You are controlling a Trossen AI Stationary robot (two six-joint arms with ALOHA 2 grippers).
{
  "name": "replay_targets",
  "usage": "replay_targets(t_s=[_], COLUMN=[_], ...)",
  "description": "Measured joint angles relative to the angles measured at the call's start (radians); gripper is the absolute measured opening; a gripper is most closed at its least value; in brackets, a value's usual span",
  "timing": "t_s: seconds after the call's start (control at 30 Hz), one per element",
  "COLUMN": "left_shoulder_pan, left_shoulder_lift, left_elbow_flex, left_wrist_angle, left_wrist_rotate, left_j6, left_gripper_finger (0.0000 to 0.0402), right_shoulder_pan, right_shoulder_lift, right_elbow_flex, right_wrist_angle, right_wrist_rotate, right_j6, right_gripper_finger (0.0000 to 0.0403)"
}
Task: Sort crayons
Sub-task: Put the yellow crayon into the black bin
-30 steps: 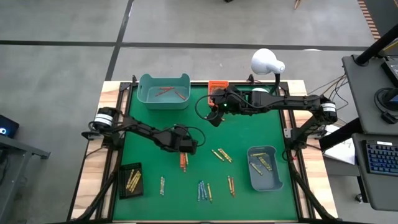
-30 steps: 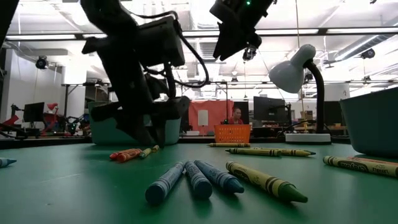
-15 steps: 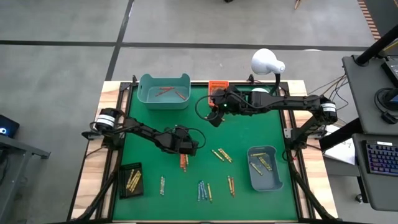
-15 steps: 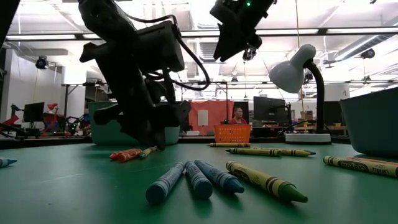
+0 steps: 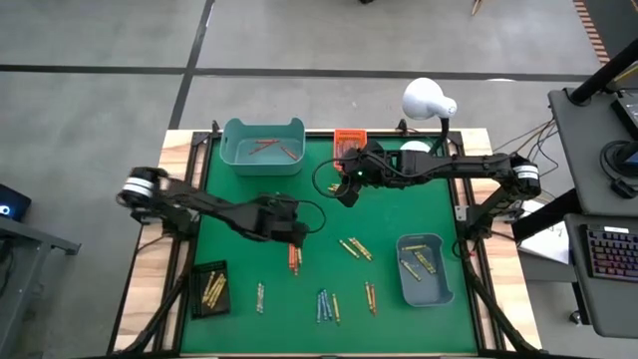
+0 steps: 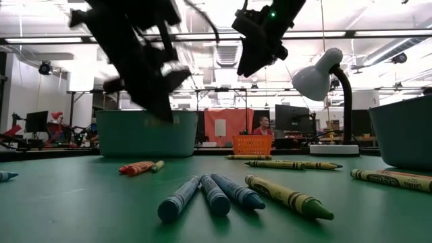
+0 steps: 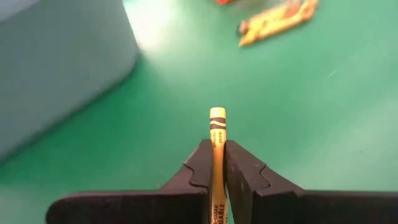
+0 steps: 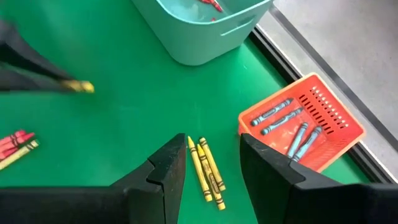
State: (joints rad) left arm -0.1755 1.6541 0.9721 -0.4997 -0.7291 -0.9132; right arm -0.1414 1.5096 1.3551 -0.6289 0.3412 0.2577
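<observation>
Crayons (image 5: 328, 305) are scattered across the green mat (image 5: 399, 204), with more already lying in the teal bin (image 5: 263, 147) at the far left, the orange basket (image 8: 303, 127) and the near-right bin (image 5: 425, 269). A yellow crayon (image 7: 217, 158) is clenched between the fingers of the left gripper (image 7: 215, 163), raised above the red crayons (image 5: 294, 259) at mid-table. The right gripper (image 8: 211, 163) is held with jaws parted, empty, above three yellow crayons (image 8: 206, 168) near the orange basket.

Bright overhead light; left arm (image 6: 135, 54) motion-blurred
</observation>
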Motion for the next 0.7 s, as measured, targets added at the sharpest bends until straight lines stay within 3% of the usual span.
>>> replay_targets(t_s=[0.2, 0.4, 0.57, 0.63, 0.7], left_shoulder_pan=[-0.099, -0.274, -0.398, -0.425, -0.438], left_shoulder_lift=[-0.256, -0.471, -0.556, -0.578, -0.587], left_elbow_flex=[-0.038, -0.088, -0.122, -0.12, -0.106], left_wrist_angle=[0.015, 0.062, 0.096, 0.072, 0.023], left_wrist_rotate=[-0.011, 0.178, 0.183, 0.214, 0.324], left_j6=[0.221, 0.34, 0.268, 0.155, -0.019], left_gripper_finger=[0.0002, 0.0002, 0.0002, 0.0002, 0.0002], right_shoulder_pan=[0.013, 0.044, 0.067, 0.072, 0.073], right_shoulder_lift=[0.0, 0.0, 0.0, 0.0, 0.0], right_elbow_flex=[-0.06, -0.119, -0.14, -0.141, -0.141], right_wrist_angle=[0.044, 0.152, 0.211, 0.221, 0.222], right_wrist_rotate=[-0.001, -0.001, -0.003, -0.003, -0.003], right_j6=[0.003, 0.002, 0.0, -0.005, -0.008], right_gripper_finger=[0.0139, 0.0139, 0.0139, 0.0139, 0.0139])
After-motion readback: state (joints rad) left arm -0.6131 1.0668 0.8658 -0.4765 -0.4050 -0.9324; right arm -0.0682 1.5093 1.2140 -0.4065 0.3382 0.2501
